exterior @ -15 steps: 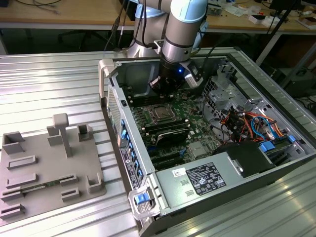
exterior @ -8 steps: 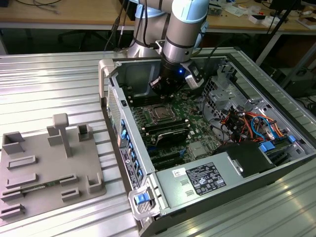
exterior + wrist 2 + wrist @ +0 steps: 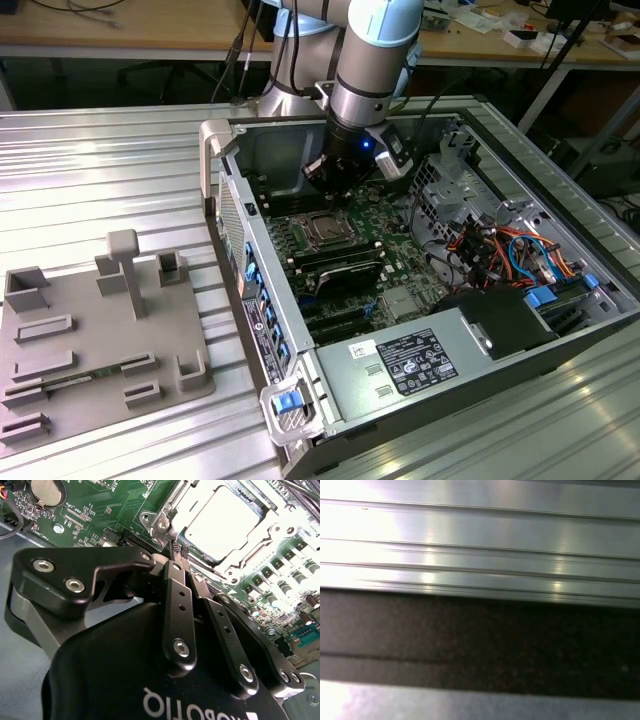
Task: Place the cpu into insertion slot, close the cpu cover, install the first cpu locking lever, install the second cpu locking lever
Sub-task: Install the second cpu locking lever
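Note:
My gripper hangs inside the open computer case, just behind the insertion slot on the green board. In the second wrist view the gripper is shut, its black fingertips pressed together at the corner edge of the socket. The cpu lies flat in the socket with its bright silver top up. The cpu cover lies down around it as a silver frame. I cannot tell whether a thin lever is caught between the tips.
Black memory slots lie in front of the socket. A grey power supply and coloured cables sit toward the exterior view's right. A grey fixture tray rests on the ribbed aluminium table.

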### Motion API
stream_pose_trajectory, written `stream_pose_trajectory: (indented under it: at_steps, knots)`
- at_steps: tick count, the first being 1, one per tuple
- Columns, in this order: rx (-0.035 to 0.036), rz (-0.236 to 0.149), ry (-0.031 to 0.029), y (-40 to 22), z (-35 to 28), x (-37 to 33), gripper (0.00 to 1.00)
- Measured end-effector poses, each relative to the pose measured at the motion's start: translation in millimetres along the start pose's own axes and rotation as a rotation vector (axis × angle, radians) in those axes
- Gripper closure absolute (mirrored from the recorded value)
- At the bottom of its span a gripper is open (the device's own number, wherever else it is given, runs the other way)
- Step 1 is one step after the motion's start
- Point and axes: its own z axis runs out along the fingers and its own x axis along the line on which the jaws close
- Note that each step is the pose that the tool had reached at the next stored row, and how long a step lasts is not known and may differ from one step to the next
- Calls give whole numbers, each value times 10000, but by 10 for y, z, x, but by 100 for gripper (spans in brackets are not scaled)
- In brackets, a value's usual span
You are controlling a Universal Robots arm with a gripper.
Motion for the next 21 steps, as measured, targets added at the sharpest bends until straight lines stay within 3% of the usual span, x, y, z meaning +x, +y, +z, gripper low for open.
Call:
stream_pose_trajectory:
  at_steps: [11, 21]
  knots:
    - [0, 4, 1, -5, 1, -24, 89]
    - [4, 3, 3, -143, -4, -15, 89]
